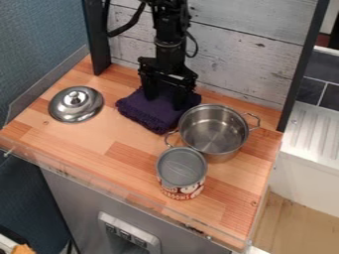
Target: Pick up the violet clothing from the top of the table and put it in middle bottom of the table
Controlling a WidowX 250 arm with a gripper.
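Note:
The gripper (164,103) hangs down at the upper middle of the table, over the violet cloth. Its two fingers stand apart, open, with their tips at the cloth's upper part; whether they press into it I cannot tell. The violet cloth (147,112) lies bunched on the wooden table (122,141) near the back wall, its fringed edge toward the front. The gripper hides some of its upper part.
A steel pot (213,130) stands close to the cloth's right side. In front of the pot is a can (181,171) with a grey top. A metal lid (76,104) lies at the left. The white plank wall (242,49) rises behind the table.

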